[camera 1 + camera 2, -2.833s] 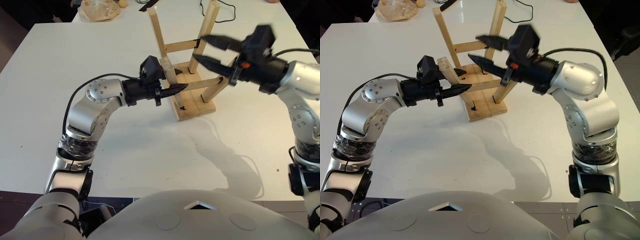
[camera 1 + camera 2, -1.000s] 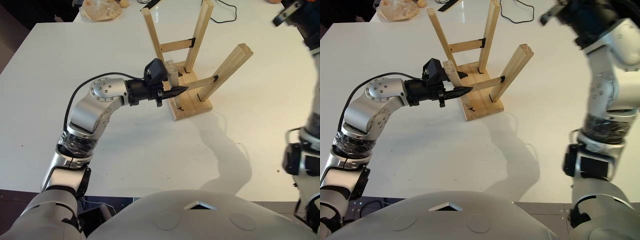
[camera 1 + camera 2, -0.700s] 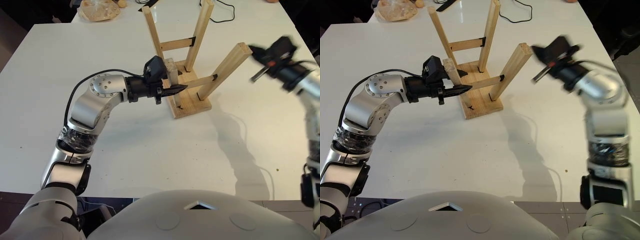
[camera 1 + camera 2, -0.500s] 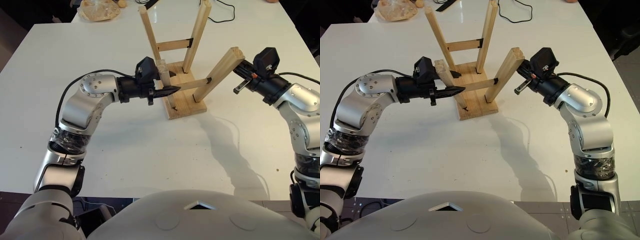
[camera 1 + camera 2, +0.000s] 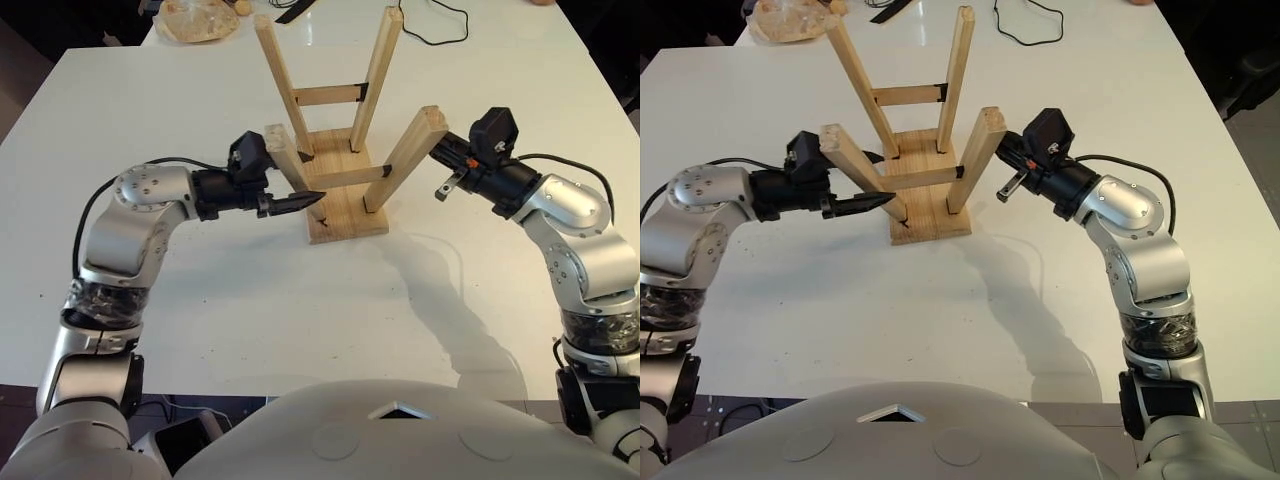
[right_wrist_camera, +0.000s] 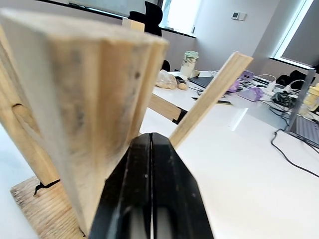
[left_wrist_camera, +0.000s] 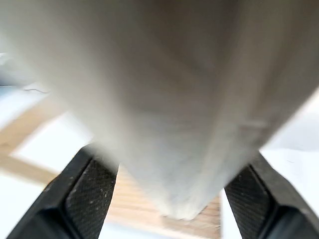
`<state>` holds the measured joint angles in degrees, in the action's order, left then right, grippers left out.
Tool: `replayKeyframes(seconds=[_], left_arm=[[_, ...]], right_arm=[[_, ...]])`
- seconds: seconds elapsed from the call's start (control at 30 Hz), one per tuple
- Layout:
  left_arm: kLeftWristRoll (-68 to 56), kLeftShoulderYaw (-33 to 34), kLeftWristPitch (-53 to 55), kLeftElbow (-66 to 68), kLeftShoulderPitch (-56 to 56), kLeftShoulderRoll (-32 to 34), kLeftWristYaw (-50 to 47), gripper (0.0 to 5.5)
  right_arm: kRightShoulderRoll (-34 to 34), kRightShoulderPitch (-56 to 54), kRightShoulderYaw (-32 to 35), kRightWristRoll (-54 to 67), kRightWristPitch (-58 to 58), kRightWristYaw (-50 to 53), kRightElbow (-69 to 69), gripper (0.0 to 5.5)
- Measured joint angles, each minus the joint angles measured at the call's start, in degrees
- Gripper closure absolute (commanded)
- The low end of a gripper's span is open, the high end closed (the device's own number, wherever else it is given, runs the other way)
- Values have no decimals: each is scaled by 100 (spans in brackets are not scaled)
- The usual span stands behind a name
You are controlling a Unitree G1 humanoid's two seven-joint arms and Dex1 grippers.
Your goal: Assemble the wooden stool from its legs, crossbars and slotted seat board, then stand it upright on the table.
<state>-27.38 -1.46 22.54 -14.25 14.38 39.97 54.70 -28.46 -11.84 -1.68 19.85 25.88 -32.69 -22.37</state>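
Note:
The wooden stool stands upside down on the white table, its seat board (image 5: pixel 345 218) flat and the legs pointing up. Two back legs (image 5: pixel 280 80) are joined by a crossbar (image 5: pixel 325 95); another crossbar (image 5: pixel 350 178) links the two tilted front legs. My left gripper (image 5: pixel 303 199) is shut on the front-left leg (image 5: pixel 288 160); in the left wrist view that leg (image 7: pixel 164 99) sits between the fingers (image 7: pixel 89 194). My right gripper (image 5: pixel 442 152) is shut with nothing in it, its tips (image 6: pixel 152 137) right beside the top end of the front-right leg (image 5: pixel 408 155).
A clear bag (image 5: pixel 200 18) lies at the table's far left edge, with a black cable (image 5: pixel 445 20) at the far right. The near half of the table (image 5: pixel 300 320) is bare white surface.
The stool has slid left and turned a little with my left gripper on its leg. My right arm came down from high on the right to the front-right leg's top.

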Motion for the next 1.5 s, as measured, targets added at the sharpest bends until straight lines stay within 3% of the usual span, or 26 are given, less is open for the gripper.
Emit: replayKeyframes(seconds=[0.2,0.37,0.47,0.63,0.77,0.93,1.27,1.43,1.5], left_arm=[[-555,954,875,-1615,-1264,-508,-1568,227],[-1271,1677,1354,-2643,-2500,-1680,-3270,297],[-737,1397,1331,-2731,-2861,-2527,-4458,345],[628,630,1000,-2821,-2483,-3710,-6240,411],[1214,-22,921,-3223,-2419,-3871,-6578,465],[1454,166,903,-2961,-2152,-3644,-6429,544],[1916,-796,914,-2483,-1829,-3856,-6215,548],[2107,-577,819,-2333,-1834,-3985,-6376,548],[2410,-243,694,-2364,-1835,-3952,-6613,548]], right_arm=[[203,446,144,-385,-104,614,116,550],[923,966,642,-439,103,1778,-458,550],[1529,1204,574,-662,280,2618,-918,550],[2119,1479,-305,-1346,574,3443,-1749,550],[2128,1462,-917,-1806,711,3558,-2056,550],[2149,1422,-1283,-2080,854,3540,-2107,550],[2199,945,-1591,-2649,1071,3545,-1489,550],[2159,806,-1517,-2820,1077,3503,-1312,550],[2124,702,-1064,-2924,1058,3617,-1203,550]])
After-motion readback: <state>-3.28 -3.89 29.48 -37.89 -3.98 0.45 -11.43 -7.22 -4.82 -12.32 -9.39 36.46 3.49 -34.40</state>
